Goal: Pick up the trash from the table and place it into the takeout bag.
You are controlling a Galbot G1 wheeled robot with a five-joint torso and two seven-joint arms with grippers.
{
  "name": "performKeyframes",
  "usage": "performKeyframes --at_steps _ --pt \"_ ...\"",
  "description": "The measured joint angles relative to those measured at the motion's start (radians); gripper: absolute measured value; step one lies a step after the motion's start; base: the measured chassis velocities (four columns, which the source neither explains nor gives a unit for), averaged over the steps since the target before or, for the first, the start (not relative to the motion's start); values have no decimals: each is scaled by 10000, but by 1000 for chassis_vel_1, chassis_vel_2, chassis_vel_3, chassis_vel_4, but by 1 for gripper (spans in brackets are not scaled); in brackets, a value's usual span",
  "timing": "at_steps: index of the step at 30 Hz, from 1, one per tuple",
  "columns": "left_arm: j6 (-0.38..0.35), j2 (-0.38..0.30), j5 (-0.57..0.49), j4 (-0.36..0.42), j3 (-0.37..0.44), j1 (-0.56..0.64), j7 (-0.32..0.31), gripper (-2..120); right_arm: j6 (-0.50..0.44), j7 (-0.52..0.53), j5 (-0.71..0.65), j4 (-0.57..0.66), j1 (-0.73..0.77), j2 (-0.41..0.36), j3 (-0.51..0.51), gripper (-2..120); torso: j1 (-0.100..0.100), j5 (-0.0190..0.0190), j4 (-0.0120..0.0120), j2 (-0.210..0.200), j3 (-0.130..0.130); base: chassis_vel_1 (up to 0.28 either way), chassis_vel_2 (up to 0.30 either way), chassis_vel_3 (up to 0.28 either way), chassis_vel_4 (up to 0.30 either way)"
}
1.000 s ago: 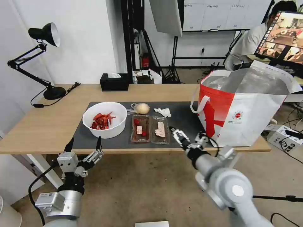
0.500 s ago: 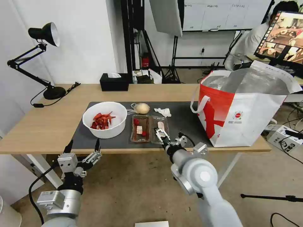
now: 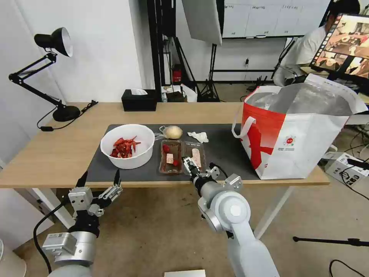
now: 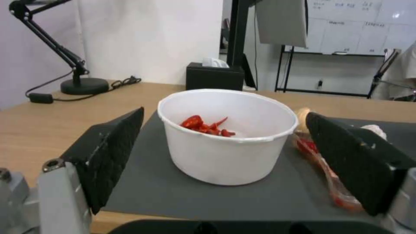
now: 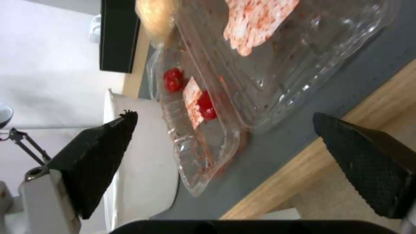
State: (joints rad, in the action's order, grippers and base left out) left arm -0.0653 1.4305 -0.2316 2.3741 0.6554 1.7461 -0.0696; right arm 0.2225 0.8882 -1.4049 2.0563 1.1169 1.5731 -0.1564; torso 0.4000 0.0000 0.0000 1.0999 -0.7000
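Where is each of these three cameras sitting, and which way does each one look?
Head view: on the robot's head, looking forward and down at the table; both arms show, left gripper and right gripper.
Left wrist view: on the left wrist, facing the bowl between its open fingers.
Right wrist view: on the right wrist, close over the tray, open fingers either side.
Shared: all three show bowl and tray.

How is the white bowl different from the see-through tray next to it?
The white bowl is round, deep and solid white; the clear tray is flat, rectangular and see-through, opened into two halves. The bowl holds a pile of red shells; the tray holds only a few red scraps and stained paper. The right gripper reaches the tray's near edge; the left gripper hangs short of the bowl. Both sit on the dark mat.
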Motion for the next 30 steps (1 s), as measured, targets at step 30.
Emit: performKeyframes --at_steps 30 --pt "57 31 -37 79 42 59 -15 100 -18 -163 27 -263 -194 -22 -232 100 0 0 0 0 -1 0 0 0 0"
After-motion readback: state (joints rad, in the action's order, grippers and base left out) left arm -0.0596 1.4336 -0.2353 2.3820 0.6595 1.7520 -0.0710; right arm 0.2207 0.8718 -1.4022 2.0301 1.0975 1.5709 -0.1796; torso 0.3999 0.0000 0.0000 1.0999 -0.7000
